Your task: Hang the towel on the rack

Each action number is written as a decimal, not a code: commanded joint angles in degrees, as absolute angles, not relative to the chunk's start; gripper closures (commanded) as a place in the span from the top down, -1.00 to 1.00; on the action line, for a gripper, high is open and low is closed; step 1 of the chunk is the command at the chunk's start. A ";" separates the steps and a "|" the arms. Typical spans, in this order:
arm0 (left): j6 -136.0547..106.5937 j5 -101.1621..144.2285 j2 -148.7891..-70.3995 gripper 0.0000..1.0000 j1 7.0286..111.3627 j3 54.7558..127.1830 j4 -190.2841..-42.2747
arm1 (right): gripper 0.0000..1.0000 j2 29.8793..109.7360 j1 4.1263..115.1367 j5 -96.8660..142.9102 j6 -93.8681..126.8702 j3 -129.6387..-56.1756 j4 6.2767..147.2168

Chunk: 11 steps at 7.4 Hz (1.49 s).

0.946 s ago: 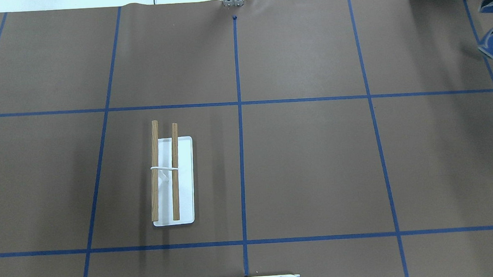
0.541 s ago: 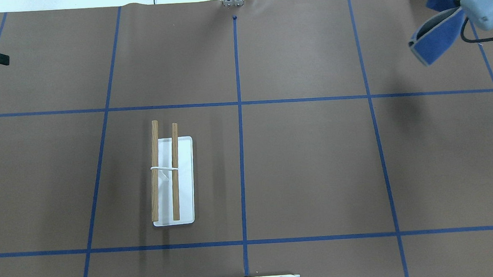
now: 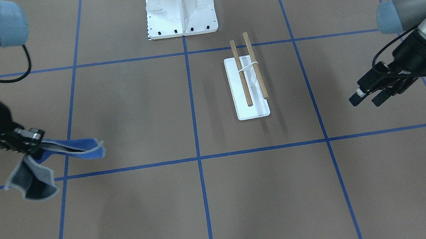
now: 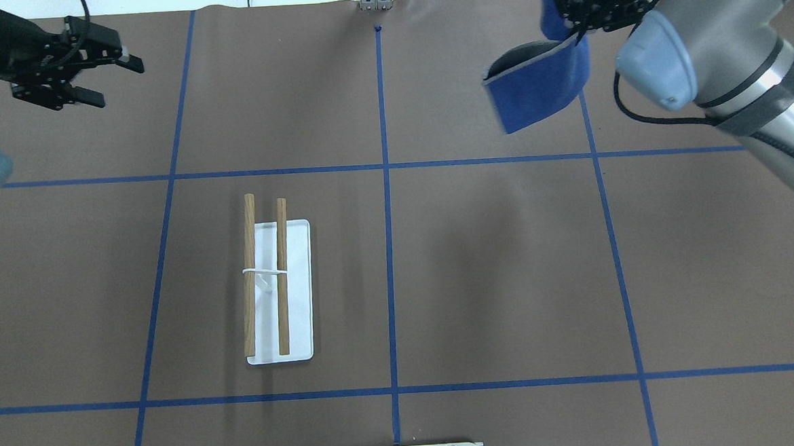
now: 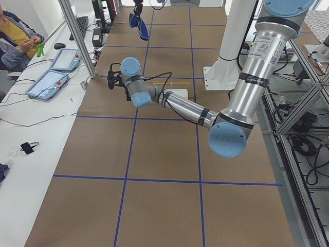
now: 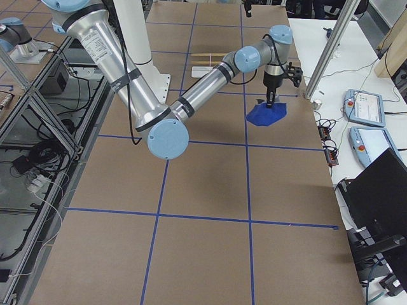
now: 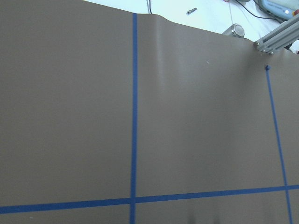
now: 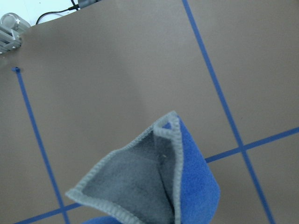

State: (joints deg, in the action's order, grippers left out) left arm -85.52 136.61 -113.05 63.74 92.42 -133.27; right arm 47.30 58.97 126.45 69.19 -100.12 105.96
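The desk (image 4: 495, 279) is covered in plain brown paper, split into big squares by blue tape (image 4: 389, 250). Lighting's pretty even, just soft blurry shadows on the paper. In the left side view a white bench (image 5: 25, 154) runs along the 9 o'clock edge with two tablets (image 5: 47, 84) on it, and someone in a yellow top (image 5: 13, 38) sits up at 10 o'clock. A slanted aluminium post (image 5: 77, 38) stands right beside the bench. The right side view has open metal framing (image 6: 39, 100) at 9 o'clock with cables (image 6: 38, 152) tangled underneath.
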 commanded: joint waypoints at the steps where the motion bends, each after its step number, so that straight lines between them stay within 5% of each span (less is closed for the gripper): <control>1: -106.62 135.79 -118.72 0.96 59.78 91.58 -133.50 | -1.00 40.54 53.11 125.51 84.41 -99.85 103.82; 3: -123.84 128.19 -121.89 0.83 53.73 92.02 -133.68 | -1.00 40.08 48.89 122.27 93.39 -98.19 92.95; 11: -138.34 127.44 -124.19 0.93 50.19 92.46 -138.16 | -1.00 37.35 45.62 116.02 94.92 -97.29 86.84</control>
